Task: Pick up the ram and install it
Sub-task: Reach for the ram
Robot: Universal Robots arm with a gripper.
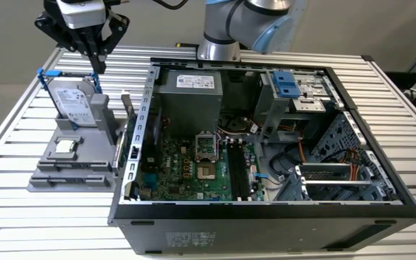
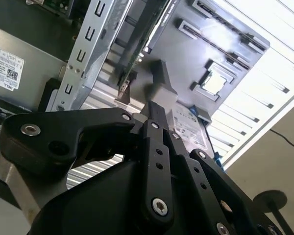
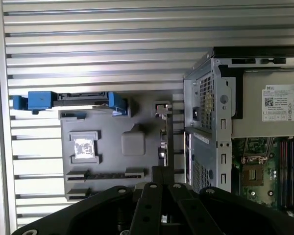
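Slatted table [image 1: 20, 162] carries two ram [image 1: 127, 116] sticks, one gripper [image 1: 99, 67] nearby.

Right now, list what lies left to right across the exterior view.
In order: hard drive → expansion card → motherboard → drive cage.

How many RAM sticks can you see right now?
2. The ram sticks stand on edge in the gray holder, in front of the hard drive, on the exterior view's left. Others may be hidden inside the case.
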